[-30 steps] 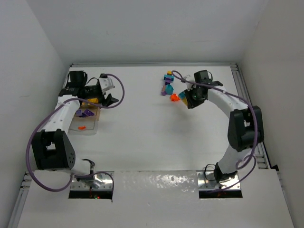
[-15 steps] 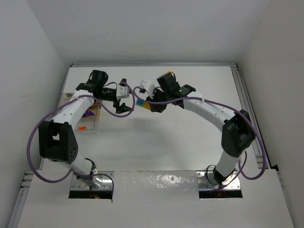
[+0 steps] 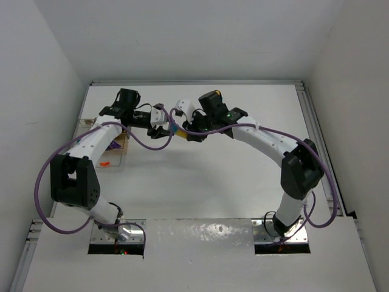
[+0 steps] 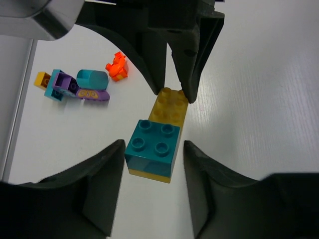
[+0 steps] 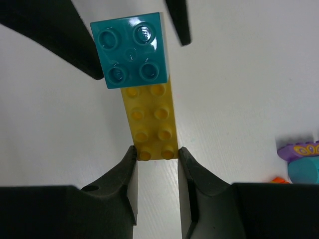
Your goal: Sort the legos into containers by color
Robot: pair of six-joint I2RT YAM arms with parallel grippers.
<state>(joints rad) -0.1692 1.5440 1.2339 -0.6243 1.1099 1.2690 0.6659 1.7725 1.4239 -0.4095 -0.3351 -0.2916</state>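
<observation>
My right gripper (image 5: 156, 152) is shut on the near end of a long yellow plate (image 5: 152, 119), held above the table. A teal brick (image 5: 131, 49) is stuck on its far end. My left gripper (image 4: 153, 148) is open. Its fingers (image 4: 102, 186) stand on either side of the teal brick (image 4: 152, 147) with small gaps, not touching. In the top view both grippers, left (image 3: 163, 126) and right (image 3: 186, 132), meet at the table's middle back with the stack (image 3: 174, 129) between them. The clear containers (image 3: 123, 159) lie at the left, holding an orange lego (image 3: 104, 163) and purple ones (image 3: 112, 145).
Loose legos lie on the table behind the right gripper: a purple, teal and yellow cluster (image 4: 75, 85) and an orange piece (image 4: 117, 66). Part of that cluster shows at the right wrist view's edge (image 5: 301, 159). White walls close in the table at back and sides.
The right gripper carried the yellow and teal stack from the back right pile to the middle. The left gripper left the containers and came to meet it, now straddling the teal brick.
</observation>
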